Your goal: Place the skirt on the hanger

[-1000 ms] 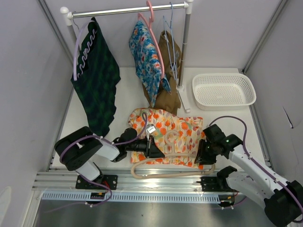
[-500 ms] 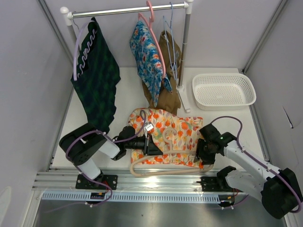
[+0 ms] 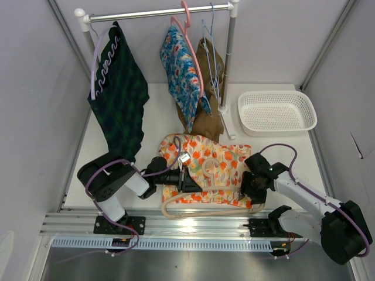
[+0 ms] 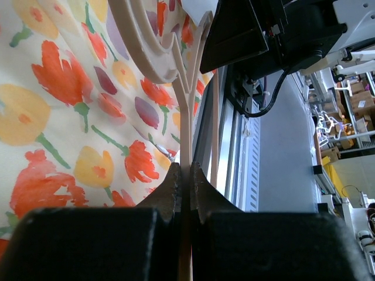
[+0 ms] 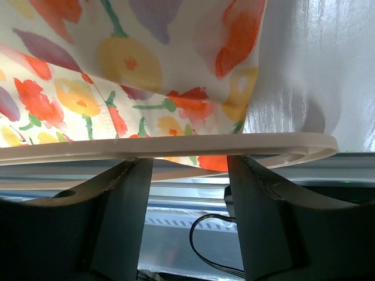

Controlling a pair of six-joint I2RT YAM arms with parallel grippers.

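Note:
The floral skirt [image 3: 205, 167], cream with orange and yellow flowers, lies flat on the table near the front edge. A beige hanger [image 3: 199, 212] lies on top of and along its near edge, its hook on the skirt's middle. My left gripper [image 3: 188, 182] is shut on the hanger's left shoulder at the skirt's left part. My right gripper [image 3: 251, 188] is open at the skirt's right corner, its fingers [image 5: 126, 193] either side of the cloth, with the hanger's bar across their tips.
A clothes rail [image 3: 158, 12] at the back holds a dark green garment [image 3: 120, 99], a blue floral garment [image 3: 183, 76], a brown garment [image 3: 208, 88] and spare hangers. A white basket [image 3: 276, 112] stands at the back right. The metal rail [image 3: 176, 225] runs along the front edge.
My right gripper has moved down a little to the skirt's right corner. My left gripper has stayed in place on the hanger's left shoulder.

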